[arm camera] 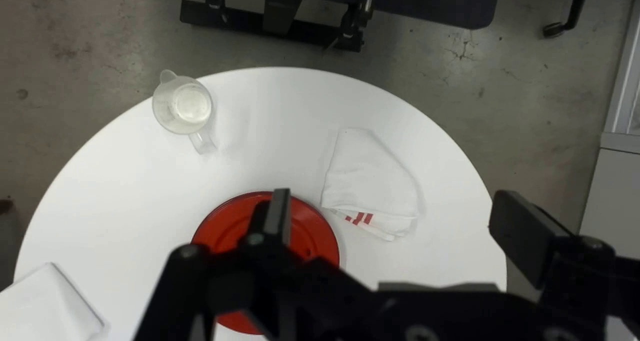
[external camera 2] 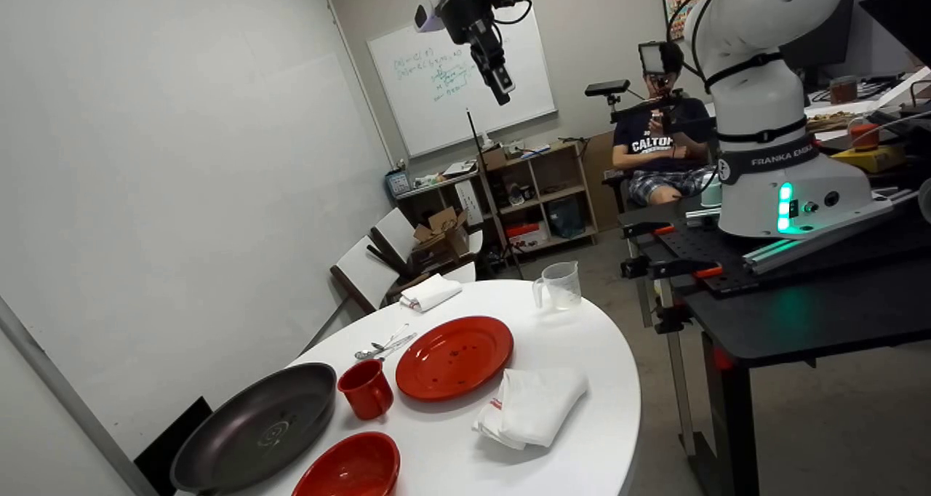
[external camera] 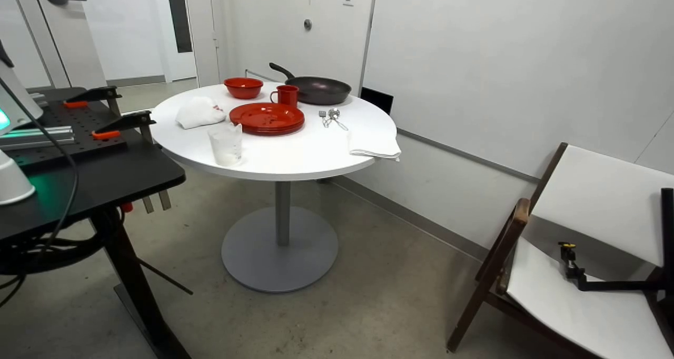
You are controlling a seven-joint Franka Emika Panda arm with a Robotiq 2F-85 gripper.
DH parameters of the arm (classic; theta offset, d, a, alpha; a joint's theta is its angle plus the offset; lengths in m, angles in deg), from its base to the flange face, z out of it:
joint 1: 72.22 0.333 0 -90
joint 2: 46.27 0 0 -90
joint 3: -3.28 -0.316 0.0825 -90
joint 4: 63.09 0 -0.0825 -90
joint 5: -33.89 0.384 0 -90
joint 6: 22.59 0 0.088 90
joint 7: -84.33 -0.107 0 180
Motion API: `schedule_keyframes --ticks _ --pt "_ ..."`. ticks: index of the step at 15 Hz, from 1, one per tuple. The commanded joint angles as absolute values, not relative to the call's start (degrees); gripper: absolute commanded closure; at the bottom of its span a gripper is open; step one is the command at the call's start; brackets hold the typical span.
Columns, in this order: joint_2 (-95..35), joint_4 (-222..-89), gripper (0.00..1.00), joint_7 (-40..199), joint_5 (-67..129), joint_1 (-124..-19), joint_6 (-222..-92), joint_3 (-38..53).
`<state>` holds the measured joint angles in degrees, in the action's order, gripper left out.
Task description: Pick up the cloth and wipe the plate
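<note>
A folded white cloth with red stripes at one end [arm camera: 372,176] lies on the round table beside the red plate [arm camera: 320,226], and both exterior views show this cloth [external camera: 200,114] [external camera 2: 538,409] too. Dark specks dot the plate [external camera 2: 465,347]; in an exterior view its edge looks stacked, with more rims under the plate [external camera: 267,116]. A second folded white cloth [external camera 2: 430,292] rests near the table's edge, farther from the plate. High above the tabletop hangs my gripper [arm camera: 392,198], open, its fingers far apart with nothing between them. In the wrist view, one finger hides part of the plate.
Also on the white table [external camera: 295,164] are a red mug [external camera 2: 366,389], a red bowl [external camera: 244,88], a black pan [external camera: 318,90], metal utensils [external camera: 333,118] and a clear measuring jug [arm camera: 182,106]. My base stands on a black desk [external camera 2: 836,314] across a gap. A person [external camera 2: 658,143] sits behind.
</note>
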<state>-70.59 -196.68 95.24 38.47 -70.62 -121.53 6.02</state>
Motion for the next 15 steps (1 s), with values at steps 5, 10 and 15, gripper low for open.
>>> schedule_keyframes --ticks 5,10,15 --pt "-67.85 -205.89 0.00 91.37 37.36 -67.34 -137.35 -0.55" --pt "-61.07 -206.68 0.00 88.96 36.89 -64.37 -145.97 -4.69" --pt "-49.88 -203.21 0.00 84.15 32.90 -63.28 -153.48 -7.69"
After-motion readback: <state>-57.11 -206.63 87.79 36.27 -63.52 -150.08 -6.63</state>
